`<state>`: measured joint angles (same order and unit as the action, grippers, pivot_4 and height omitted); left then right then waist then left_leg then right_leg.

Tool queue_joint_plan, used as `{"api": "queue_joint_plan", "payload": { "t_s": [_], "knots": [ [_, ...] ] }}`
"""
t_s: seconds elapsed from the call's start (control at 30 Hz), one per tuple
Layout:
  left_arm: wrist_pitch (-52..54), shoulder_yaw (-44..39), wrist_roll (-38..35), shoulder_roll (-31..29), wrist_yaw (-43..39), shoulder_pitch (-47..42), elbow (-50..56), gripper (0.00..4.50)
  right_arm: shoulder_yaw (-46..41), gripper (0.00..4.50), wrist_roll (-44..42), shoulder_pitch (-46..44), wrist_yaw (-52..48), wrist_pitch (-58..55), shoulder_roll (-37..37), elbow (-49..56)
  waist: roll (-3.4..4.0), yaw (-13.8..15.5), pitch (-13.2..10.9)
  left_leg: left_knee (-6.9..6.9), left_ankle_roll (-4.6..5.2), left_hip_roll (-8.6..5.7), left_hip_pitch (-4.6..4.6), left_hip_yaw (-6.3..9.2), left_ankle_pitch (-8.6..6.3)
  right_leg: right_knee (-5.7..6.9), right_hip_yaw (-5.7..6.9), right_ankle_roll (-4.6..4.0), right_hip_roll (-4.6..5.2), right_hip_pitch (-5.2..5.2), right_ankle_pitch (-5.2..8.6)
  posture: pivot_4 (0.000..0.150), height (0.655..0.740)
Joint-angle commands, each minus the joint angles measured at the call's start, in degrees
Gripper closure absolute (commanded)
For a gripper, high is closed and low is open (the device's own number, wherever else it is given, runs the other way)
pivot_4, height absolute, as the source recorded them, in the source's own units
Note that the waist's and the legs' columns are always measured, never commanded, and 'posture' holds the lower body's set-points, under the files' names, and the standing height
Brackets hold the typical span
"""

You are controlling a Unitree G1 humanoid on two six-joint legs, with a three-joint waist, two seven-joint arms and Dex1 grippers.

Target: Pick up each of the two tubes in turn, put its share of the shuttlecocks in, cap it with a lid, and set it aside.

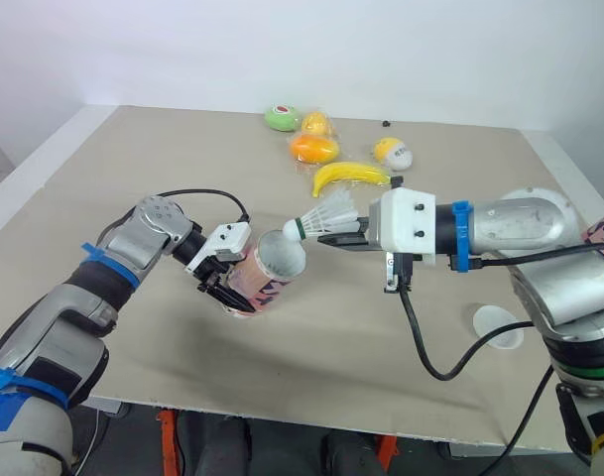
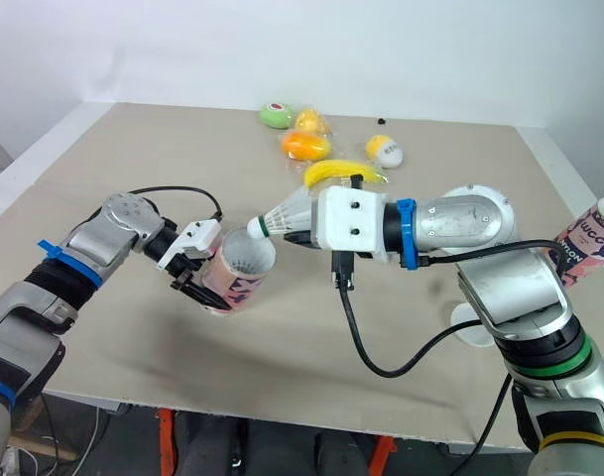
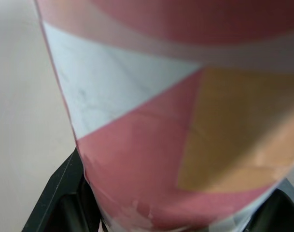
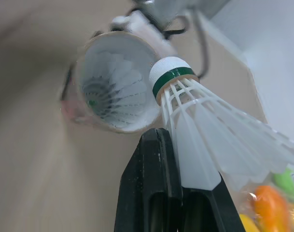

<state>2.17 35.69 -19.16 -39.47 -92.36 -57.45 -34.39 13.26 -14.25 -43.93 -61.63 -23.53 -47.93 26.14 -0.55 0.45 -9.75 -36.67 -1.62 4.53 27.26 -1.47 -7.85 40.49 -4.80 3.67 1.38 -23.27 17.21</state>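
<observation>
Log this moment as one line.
left gripper: holds tube | right gripper: holds shuttlecock | shuttlecock: cork-first at tube mouth, not inside

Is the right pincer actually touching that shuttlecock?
Touching. In the right wrist view the right pincer is clamped on the shuttlecock, its feathers squeezed between the black jaws with no gap.

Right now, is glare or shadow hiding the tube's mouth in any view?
Left eye view: soft light, the tube mouth plain, a faint shadow on the table beneath. Right wrist view: inside evenly lit, but the held shuttlecock overlaps its rim.
</observation>
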Motion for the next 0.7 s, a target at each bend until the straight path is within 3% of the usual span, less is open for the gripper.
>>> {"api": "queue_joint_plan", "payload": {
  "t_s": [0.03,0.17,0.2,0.3,0.5,0.7],
  "knots": [
    [-0.1,1.5,0.3,0.1,-0.1,0.0,0.8,1.56,2.0,4.35,2.4,-4.2,-2.5,1.4,0.2,-1.4,0.01,0.0,0.0,0.0,0.0,0.02,0.0,0.0,0.0,0.0,0.01,-0.16,-0.03,-0.02,-0.08,0.15,0.6917],
    [-0.1,1.5,0.3,0.2,-0.1,-0.1,0.7,1.56,5.6,4.35,5.0,-7.6,-5.6,2.3,0.8,-3.3,0.01,0.1,0.0,0.09,0.0,0.0,0.0,0.02,0.0,0.01,0.01,-0.07,-0.03,-0.03,-0.16,0.15,0.6917],
    [-0.1,1.6,0.3,0.2,-0.1,-0.2,0.6,1.56,5.8,4.1,4.5,-8.8,-6.1,1.4,1.6,-3.6,0.01,0.1,0.0,0.1,0.0,0.0,0.0,0.02,0.0,0.0,0.01,-0.06,-0.03,-0.04,-0.17,0.15,0.6917],
    [-0.1,1.5,0.3,0.3,-0.1,-0.3,0.5,1.56,5.1,3.28,1.7,-11.1,-7.6,-1.2,3.7,-3.9,0.01,0.1,0.0,0.1,0.0,0.01,0.0,0.02,0.0,0.02,0.03,-0.06,-0.04,-0.05,-0.19,0.15,0.6917],
    [-0.2,1.4,0.4,0.5,-0.1,-0.4,0.2,1.56,-1.7,0.65,-9.6,-11.9,-8.8,-6.0,7.1,-2.9,0.0,0.1,0.0,0.09,-0.01,0.01,0.0,0.05,0.0,0.02,0.05,-0.06,-0.03,0.0,-0.19,0.15,0.6917],
    [-0.3,1.4,0.4,0.7,-0.1,-0.6,-0.2,1.56,-0.5,0.65,-6.8,-12.2,-5.7,-6.2,8.4,-8.7,0.0,0.1,0.0,0.08,-0.01,0.02,-0.02,0.04,0.01,0.02,0.06,-0.1,-0.04,-0.02,-0.23,0.15,0.6917]
  ]
}}
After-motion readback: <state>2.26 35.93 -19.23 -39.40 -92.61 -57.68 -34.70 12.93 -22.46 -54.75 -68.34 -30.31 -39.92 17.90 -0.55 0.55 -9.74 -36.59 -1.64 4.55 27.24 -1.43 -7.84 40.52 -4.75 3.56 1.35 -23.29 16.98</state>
